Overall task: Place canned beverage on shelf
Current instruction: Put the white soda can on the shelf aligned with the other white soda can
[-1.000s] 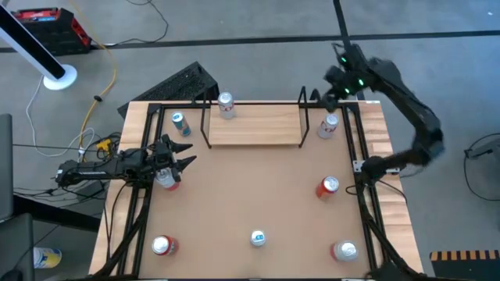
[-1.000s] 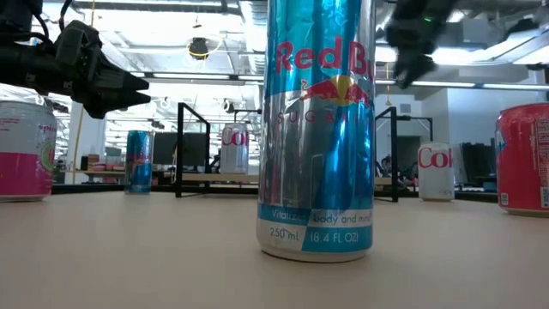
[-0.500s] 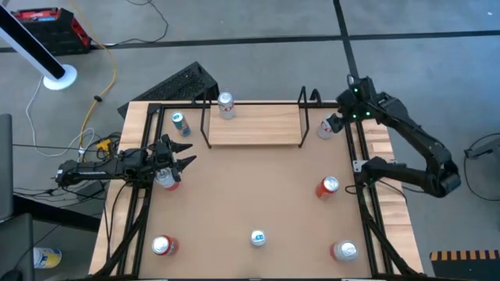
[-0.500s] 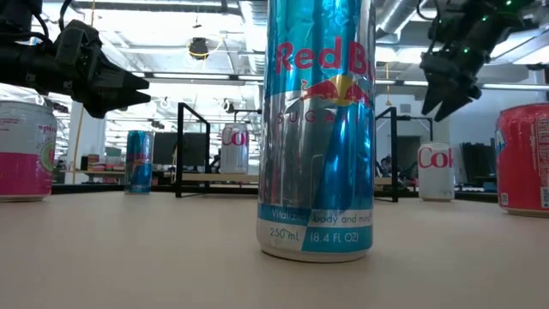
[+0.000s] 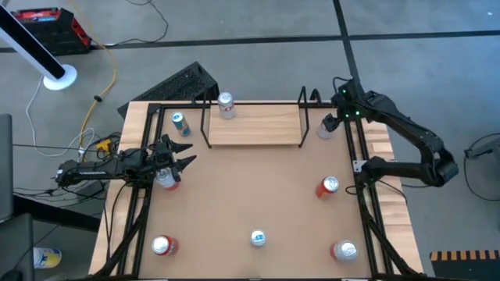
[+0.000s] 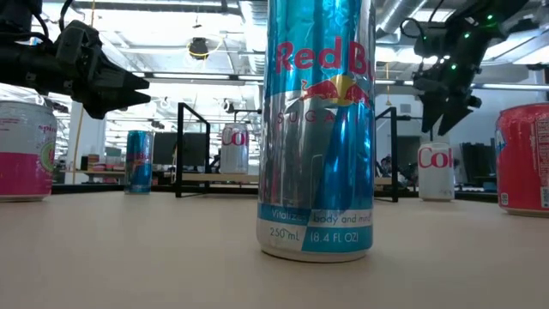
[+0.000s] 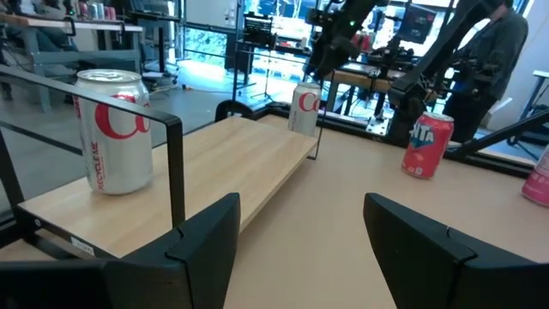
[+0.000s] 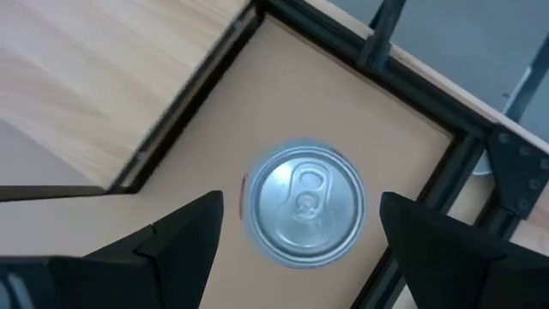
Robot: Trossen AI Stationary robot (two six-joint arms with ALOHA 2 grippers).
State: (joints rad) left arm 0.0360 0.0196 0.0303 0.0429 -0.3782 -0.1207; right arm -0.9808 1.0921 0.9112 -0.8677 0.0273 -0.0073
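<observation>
Right gripper [image 8: 296,245]: poised directly above a silver-and-white Coke can [image 8: 302,202], fingers spread wide to either side of its lid, holding nothing; the can stands on the brown tabletop [image 5: 250,195] just off the shelf's right end, with a black frame rail [image 8: 446,180] close on its far side. Shelf [image 5: 254,125]: narrow pale wood plank in thin black rod frame, set beside this gripper; one similar silver can [image 5: 226,103], red "C" lettering and "RECYCLE ME" legible in the left wrist view, stands near its left end. Left gripper [image 5: 181,162]: well apart at the table's left edge, fingers open and empty, over a pink-and-white can [image 5: 166,180]. Other stock: small blue can [image 5: 179,121] left of the shelf; red can [image 5: 327,186] near the right arm's base; red can at the near left corner, pink-and-white can at the near right corner; blue-and-silver Red Bull can [image 6: 317,129], marked "250 mL" and "8.4 FL OZ", at the near edge.
</observation>
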